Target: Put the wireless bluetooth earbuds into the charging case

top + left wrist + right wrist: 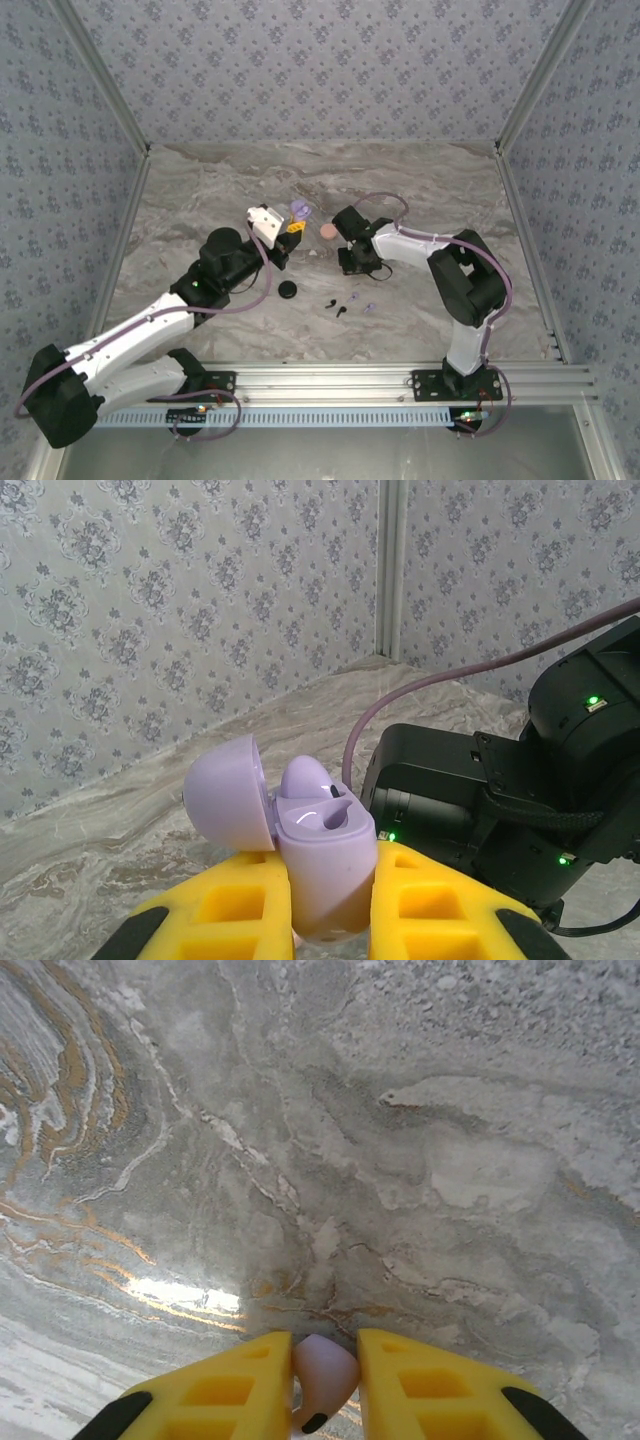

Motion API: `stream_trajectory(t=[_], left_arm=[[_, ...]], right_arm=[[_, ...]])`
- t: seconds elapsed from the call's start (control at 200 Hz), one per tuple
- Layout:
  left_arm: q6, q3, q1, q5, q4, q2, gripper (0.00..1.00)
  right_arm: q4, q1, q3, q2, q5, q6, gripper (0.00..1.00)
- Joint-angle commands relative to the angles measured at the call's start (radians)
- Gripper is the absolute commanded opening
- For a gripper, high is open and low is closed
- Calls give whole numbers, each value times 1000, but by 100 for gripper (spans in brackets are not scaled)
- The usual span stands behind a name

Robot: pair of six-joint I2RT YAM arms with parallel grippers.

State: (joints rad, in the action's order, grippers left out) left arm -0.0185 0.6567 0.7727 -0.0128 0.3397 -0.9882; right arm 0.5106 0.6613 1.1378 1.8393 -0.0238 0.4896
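Left gripper (330,868) clenched on open lilac case (322,835), one bud (303,778) seated. Right gripper (325,1348) pinched a pink bud (325,1370). Other buds (342,311) lay loose toward the table's (200,190) near edge.

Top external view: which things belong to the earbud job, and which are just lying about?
In the job: lilac charging case, open, in the left gripper; lilac bud seated in it; pale pink earbud in the right gripper.
Lying about on the table: black round case; loose buds.

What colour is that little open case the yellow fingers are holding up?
Lilac. The charging case shows best in the left wrist view.
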Motion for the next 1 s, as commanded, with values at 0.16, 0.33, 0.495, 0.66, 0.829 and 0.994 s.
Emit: stream_trajectory(t=[0.16,0.33,0.495,0.66,0.829,0.994], left_arm=[[-6,4,5,-14,28,17,0],[7,29,5,-100,44,-22,0],[27,68,4,-229,90,-93,0],[57,107,5,-354,161,-168,0],[84,130,5,-440,223,-222,0],[100,146,5,-493,238,-249,0]], right_arm=[[-68,8,-47,-148,10,-68,22],[-104,-27,-72,-414,-11,-126,22],[-161,-53,-61,-659,20,-224,23],[-231,-54,-41,-799,124,-324,23],[-260,-31,-32,-837,167,-376,23],[-301,4,-49,-825,172,-381,23]])
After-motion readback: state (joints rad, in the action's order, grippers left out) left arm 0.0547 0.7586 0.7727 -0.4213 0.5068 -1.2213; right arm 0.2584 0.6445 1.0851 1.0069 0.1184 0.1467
